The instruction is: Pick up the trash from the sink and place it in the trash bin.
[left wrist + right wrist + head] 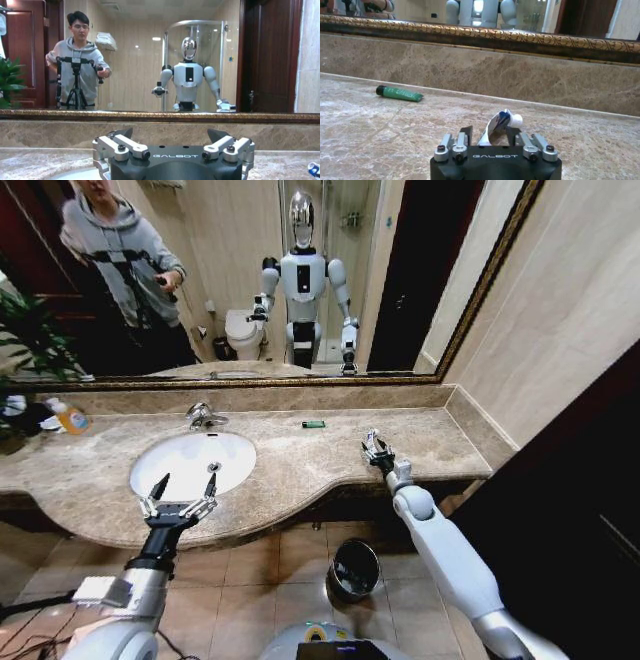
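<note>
The white oval sink [185, 442] lies in the beige marble counter, and I can make out no trash inside it. My left gripper [180, 498] hovers open over the sink's front rim; in the left wrist view its fingers [121, 144] stand wide apart with nothing between them. Over the right part of the counter, my right gripper [374, 446] is closing on a small white tube [496, 126] with blue print and a white cap. A small green tube [313, 424] [400, 93] lies on the counter near the back wall. The dark trash bin [354, 568] stands on the floor under the counter's front edge.
A chrome tap [203, 416] rises behind the basin. An orange-yellow pump bottle [68, 417] stands at the far left beside a plant [22, 340]. A large mirror [300, 280] backs the counter. A small blue-and-white item [314, 169] shows at the edge of the left wrist view.
</note>
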Controlling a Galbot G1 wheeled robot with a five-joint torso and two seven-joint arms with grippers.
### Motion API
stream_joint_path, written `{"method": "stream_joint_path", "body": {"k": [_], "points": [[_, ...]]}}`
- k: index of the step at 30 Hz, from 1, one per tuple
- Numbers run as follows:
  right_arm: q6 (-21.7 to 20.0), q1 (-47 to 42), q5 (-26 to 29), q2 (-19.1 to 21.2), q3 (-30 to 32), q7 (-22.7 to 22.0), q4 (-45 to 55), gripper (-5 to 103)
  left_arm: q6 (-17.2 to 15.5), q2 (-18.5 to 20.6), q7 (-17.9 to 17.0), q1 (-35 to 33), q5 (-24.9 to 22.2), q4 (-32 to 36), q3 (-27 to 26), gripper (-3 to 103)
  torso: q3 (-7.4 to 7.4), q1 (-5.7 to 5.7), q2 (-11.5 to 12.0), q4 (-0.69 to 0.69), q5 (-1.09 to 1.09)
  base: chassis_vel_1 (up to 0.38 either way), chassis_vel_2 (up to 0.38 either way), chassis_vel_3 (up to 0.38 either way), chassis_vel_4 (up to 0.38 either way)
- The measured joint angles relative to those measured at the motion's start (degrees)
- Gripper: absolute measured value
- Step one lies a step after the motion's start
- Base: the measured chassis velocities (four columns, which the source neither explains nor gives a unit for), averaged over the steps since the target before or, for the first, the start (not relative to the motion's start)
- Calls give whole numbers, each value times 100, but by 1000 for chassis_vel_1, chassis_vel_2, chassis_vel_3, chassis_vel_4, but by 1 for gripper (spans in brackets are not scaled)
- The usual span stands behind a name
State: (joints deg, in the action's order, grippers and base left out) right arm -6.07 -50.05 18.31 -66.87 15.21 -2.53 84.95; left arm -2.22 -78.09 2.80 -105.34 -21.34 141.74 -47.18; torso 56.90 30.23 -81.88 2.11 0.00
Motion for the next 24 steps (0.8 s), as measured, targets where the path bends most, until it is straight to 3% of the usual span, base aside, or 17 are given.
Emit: {"method": "stream_joint_path", "body": {"k": [6, 7, 10, 24], "points": [[13, -1, 11, -3, 2, -2, -3, 20, 0, 0, 0, 0, 0, 0, 0, 100, 0, 0, 0, 0, 0, 0, 0, 0, 0], [13, -1, 11, -3, 2, -2, -3, 20, 0, 0, 0, 0, 0, 0, 0, 100, 0, 0, 0, 0, 0, 0, 0, 0, 0], [16, -23, 34, 6, 3, -2, 32, 4, 0, 0, 0, 0, 0, 0, 0, 100, 0, 0, 0, 0, 0, 0, 0, 0, 0], [-9, -243, 178, 154, 102, -18, 492, 0, 0, 0, 0, 0, 0, 0, 0, 100, 0, 0, -1, 1, 0, 0, 0, 0, 0]]}}
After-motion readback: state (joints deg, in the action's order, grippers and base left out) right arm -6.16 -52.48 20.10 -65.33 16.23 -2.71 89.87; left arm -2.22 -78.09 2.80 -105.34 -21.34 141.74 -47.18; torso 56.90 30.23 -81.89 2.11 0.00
